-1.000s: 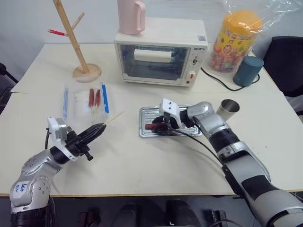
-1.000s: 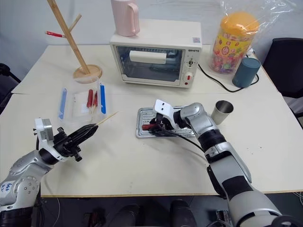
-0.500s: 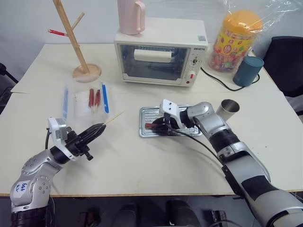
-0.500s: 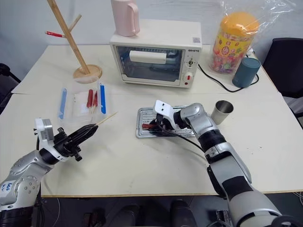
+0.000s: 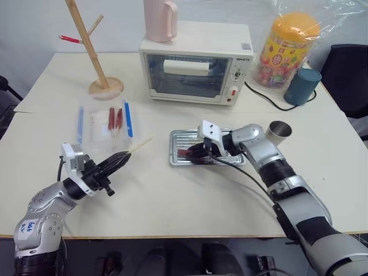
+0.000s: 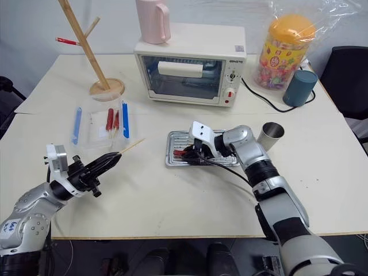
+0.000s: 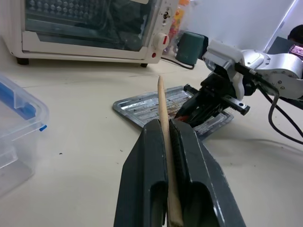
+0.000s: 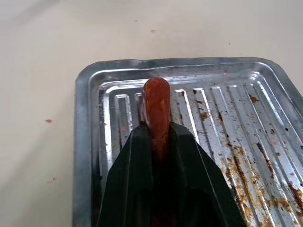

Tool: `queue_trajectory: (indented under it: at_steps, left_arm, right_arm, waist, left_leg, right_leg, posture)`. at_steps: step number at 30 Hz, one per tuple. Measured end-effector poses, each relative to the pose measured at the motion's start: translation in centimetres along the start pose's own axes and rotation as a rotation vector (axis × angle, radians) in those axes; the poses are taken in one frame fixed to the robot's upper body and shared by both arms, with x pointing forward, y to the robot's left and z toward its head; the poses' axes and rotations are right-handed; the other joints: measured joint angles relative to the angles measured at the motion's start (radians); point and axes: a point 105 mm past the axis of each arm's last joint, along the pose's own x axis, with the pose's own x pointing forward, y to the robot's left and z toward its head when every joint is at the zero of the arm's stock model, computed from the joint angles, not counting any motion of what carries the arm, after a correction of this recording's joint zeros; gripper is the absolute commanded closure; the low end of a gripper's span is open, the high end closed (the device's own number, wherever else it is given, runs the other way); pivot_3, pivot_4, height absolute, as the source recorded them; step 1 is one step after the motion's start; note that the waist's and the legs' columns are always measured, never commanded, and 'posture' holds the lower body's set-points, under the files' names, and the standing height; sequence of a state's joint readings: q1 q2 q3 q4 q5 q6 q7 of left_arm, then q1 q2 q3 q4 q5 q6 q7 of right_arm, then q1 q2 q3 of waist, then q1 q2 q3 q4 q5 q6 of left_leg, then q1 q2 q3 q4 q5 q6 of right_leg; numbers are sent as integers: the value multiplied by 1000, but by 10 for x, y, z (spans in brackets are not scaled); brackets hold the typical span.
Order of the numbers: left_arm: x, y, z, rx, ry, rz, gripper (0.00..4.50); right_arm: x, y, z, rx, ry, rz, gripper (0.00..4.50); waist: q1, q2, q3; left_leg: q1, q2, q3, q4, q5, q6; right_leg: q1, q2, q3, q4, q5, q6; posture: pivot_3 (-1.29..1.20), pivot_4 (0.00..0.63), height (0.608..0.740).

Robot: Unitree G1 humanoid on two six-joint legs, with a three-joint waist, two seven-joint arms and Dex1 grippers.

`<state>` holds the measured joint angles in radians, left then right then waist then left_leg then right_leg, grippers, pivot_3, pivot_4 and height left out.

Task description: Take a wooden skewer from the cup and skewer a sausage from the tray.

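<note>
right tool [image 8: 158, 142] grips sausage [image 8: 156, 109] over tray [image 8: 85, 156].

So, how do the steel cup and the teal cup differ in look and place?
The steel cup is shiny silver, tapered and open at the top; the teal cup is dark, matte and straight-sided. The steel cup stands just right of the tray; the teal cup stands farther back, beside the candy jar. Both stand upright and have no handle.
</note>
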<state>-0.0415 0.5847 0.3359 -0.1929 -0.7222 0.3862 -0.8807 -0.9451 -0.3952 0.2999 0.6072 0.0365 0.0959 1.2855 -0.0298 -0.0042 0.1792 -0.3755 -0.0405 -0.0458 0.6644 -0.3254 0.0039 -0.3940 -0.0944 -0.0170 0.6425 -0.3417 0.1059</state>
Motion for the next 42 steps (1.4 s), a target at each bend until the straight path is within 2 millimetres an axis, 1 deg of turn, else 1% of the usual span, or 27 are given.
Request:
queue_trajectory:
  at_steps: [1, 2, 4, 5, 6, 8, 9, 12, 16, 22, 27, 37, 42]
  left_arm:
    - [-1, -1, 0, 11, 18, -14, 4500]
    - [-1, -3, 2, 37, 49, -52, 4500]
    - [-2, -7, 3, 68, 94, -108, 4500]
    - [-2, -10, 3, 80, 113, -138, 4500]
    - [2, -16, 2, 104, 155, -215, 4500]
    - [4, -26, 0, 126, 210, -317, 4500]
    - [6, -29, 0, 130, 219, -346, 4500]
    - [21, -41, 0, 163, 238, -462, 4500]
    - [37, -46, 3, 181, 227, -529, 4500]
    - [47, -45, -1, 162, 238, -565, 4500]
    - [53, -45, -1, 159, 231, -582, 4500]
    - [56, -48, -5, 148, 222, -594, 4500]
    - [58, -49, -6, 147, 216, -594, 4500]
  right_arm:
    - [-7, 0, 4, -25, 2, 1, 4085]
    - [-21, 2, 8, -64, 10, 3, 4085]
    - [-41, 8, 12, -104, 28, 12, 4085]
    - [-48, 13, 12, -116, 39, 25, 4085]
    - [-59, 27, 9, -118, 54, 41, 4085]
    - [-69, 48, 2, -106, 72, 80, 4085]
    - [-71, 56, 1, -97, 76, 95, 4085]
    - [-75, 76, 2, -87, 76, 110, 4085]
    - [-77, 84, 10, -67, 48, 79, 4085]
    - [-77, 83, 17, -37, 20, 28, 4085]
    - [-76, 84, 19, -23, 9, 16, 4085]
    - [-75, 82, 25, -21, -7, 1, 4085]
    - [-71, 84, 26, -20, -11, 14, 4085]
  waist:
    - [0, 0, 0]
    - [2, 0, 0]
    - [5, 0, 0]
    - [6, 0, 0]
    - [11, 0, 0]
    - [15, 0, 0]
    - [15, 0, 0]
    - [8, 1, 0]
    - [3, 1, 0]
    - [7, 0, 1]
    - [8, 0, 1]
    - [7, 0, 1]
    - [7, 0, 1]
  left_leg:
    - [0, 0, 0, 0, 0, 0]
    - [0, 0, 0, 0, 0, 0]
    - [0, 0, -1, -1, 0, 0]
    - [0, 0, -1, -1, 0, 0]
    - [0, 0, -2, -2, 0, 0]
    - [0, 0, -2, -2, -1, 0]
    - [0, 0, -1, -2, -1, 0]
    - [0, 0, -1, -2, -1, 0]
    - [0, 0, -1, -1, -1, 0]
    - [0, 0, -1, -1, -1, 0]
    - [0, 0, -1, -1, -1, 0]
    - [0, 0, -1, -1, -1, 0]
    - [0, 0, -1, -1, -1, 0]
  right_leg:
    - [0, 0, 0, -1, 0, 0]
    - [0, 0, 0, -2, 0, 0]
    - [1, 0, 0, -6, 0, 0]
    - [1, 0, 0, -6, 0, 0]
    - [2, 0, -1, -7, 0, 0]
    - [2, 0, -1, -9, 0, 0]
    - [2, 0, 0, -9, 0, 0]
    - [2, 0, 0, -8, 0, 0]
    - [1, 0, 0, -6, 0, 0]
    - [1, 0, 0, -6, 0, 0]
    - [1, 0, 0, -6, 0, 0]
    - [1, 0, 0, -6, 0, 0]
    - [1, 0, 0, -6, 0, 0]
  posture:
    - [0, 150, 740]
    - [0, 150, 740]
    - [0, 150, 740]
    - [0, 150, 740]
    - [0, 150, 740]
    - [0, 150, 740]
    - [0, 150, 740]
    - [0, 150, 740]
    - [0, 150, 740]
    - [0, 150, 740]
    - [0, 150, 740]
    - [0, 150, 740]
    - [0, 150, 740]
